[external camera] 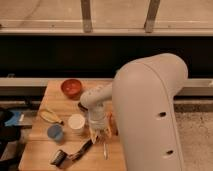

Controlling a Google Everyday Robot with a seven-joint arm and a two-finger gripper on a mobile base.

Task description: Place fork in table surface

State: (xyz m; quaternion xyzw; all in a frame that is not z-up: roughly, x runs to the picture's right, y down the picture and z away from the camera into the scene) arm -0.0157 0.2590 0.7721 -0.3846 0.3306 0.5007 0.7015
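- The gripper hangs low over the middle of the counter, just right of a white cup. It points down at a tilt.
- The gripper looks spread fairly wide and I don't see anything held in it.
- The fork is lying flat on the counter right under the gripper, a bit toward the near edge. It runs roughly straight at that near edge, and its top end sits close to the gripper tips.
- A black-handled tool lies at an angle just left of the fork, close to the near edge.
- A blue cup sits near the left edge, next to the white cup.
- A banana lies by the left edge, a little farther back than the blue cup.
- A red bowl is up by the far edge, well away from the fork.
- Something orange, looks like a carrot, pokes out just right of the gripper.
- The big white arm blocks the whole right side of the counter, so no idea what's over there.
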